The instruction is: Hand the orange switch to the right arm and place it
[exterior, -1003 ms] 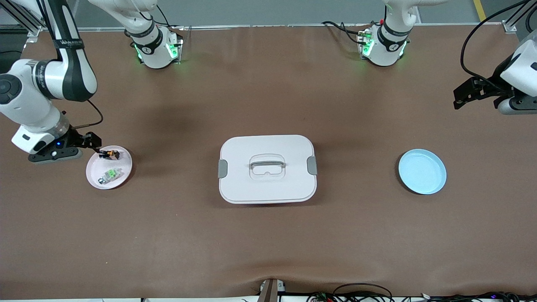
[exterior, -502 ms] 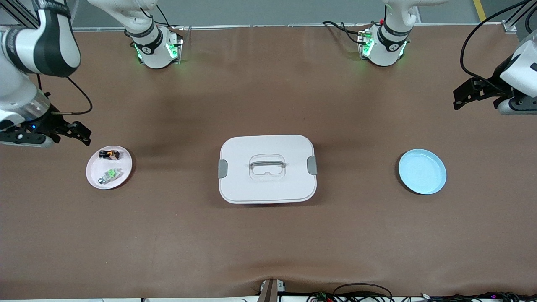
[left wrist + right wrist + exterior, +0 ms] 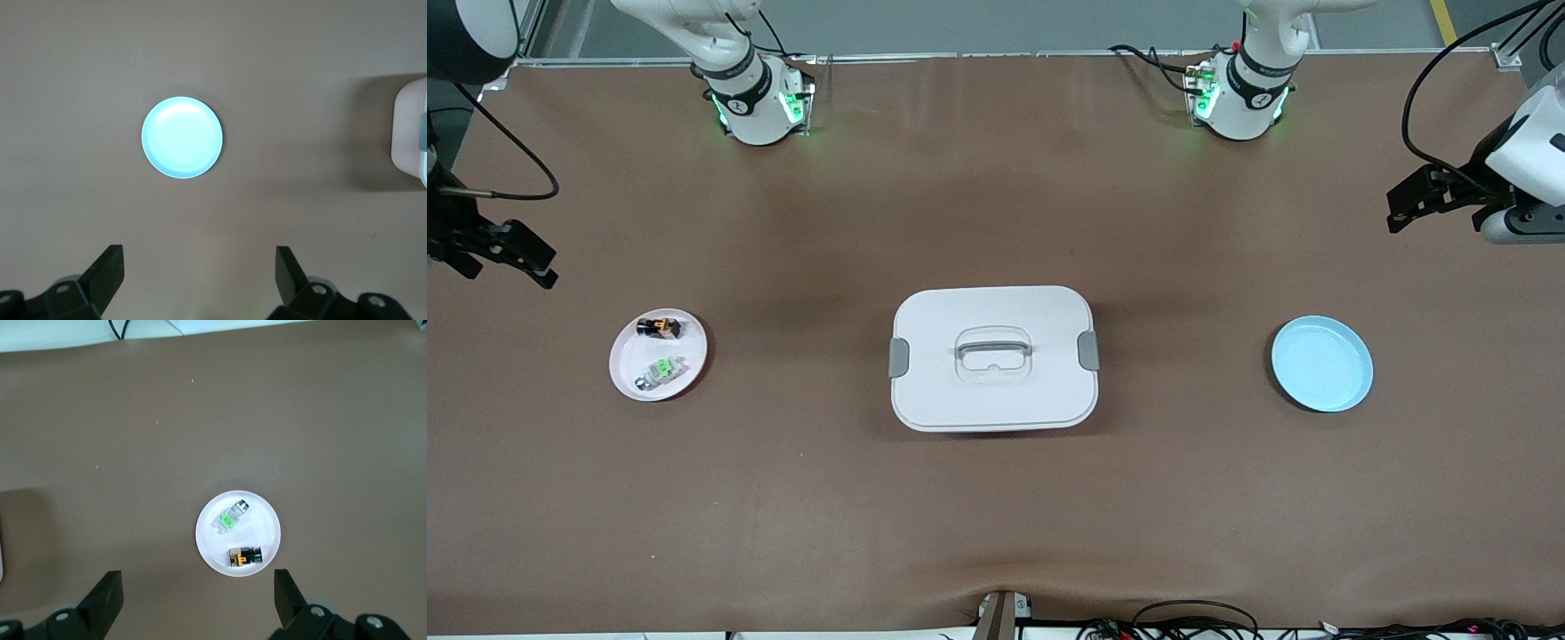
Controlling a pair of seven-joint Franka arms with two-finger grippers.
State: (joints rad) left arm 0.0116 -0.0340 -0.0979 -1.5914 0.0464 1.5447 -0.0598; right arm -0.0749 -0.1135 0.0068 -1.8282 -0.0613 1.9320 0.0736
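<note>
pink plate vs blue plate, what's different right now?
Colour: the pink plate is pale pink, the blue plate light blue.
Load: the pink plate holds the orange switch and a green-topped piece; the blue plate holds nothing.
Place: the pink plate lies toward the right arm's end of the table, the blue plate toward the left arm's.
Shared: both are round, shallow and flat on the table.

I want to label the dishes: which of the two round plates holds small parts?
The pink plate at the right arm's end holds the orange switch and a green-topped piece; the blue plate is bare.
</note>
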